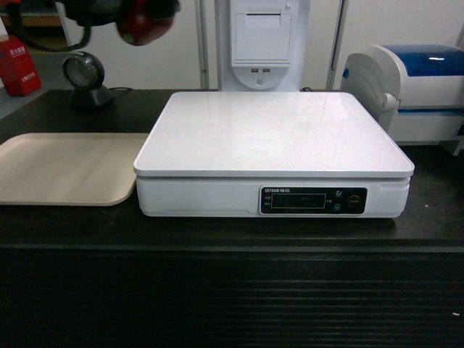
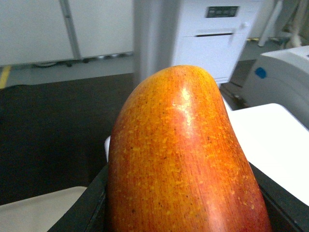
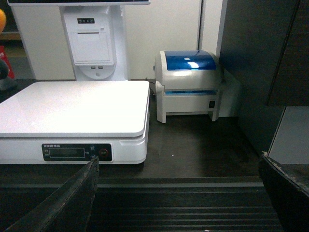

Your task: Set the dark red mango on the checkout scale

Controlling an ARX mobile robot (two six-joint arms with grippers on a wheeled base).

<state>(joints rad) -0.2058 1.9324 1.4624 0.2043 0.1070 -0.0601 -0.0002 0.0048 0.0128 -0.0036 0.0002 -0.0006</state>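
Nearest the head camera runs the ribbed front of the checkout counter (image 1: pixel 232 304), and on its dark top sits the white scale (image 1: pixel 275 134), display panel facing forward and platform bare, which suits a drop from above. At about nine o'clock of the scale lies a beige tray (image 1: pixel 65 170), just beside its left edge; at three o'clock stands a white-and-blue label printer (image 1: pixel 409 94), and behind, at twelve, a white receipt-printer stand (image 1: pixel 261 43). A round black scanner (image 1: pixel 83 76) sits at roughly ten o'clock. The dark red mango (image 2: pixel 178 159) hangs high at eleven o'clock, clamped between the black fingers of the left gripper (image 1: pixel 138 14), probably carried well up so it clears the tray and scale rim on the way over. That gripper is blurred and cropped by the head view's top edge. The right gripper (image 3: pixel 178 193) waits low before the counter, fingers wide apart and holding nothing; only their dark inner edges show.
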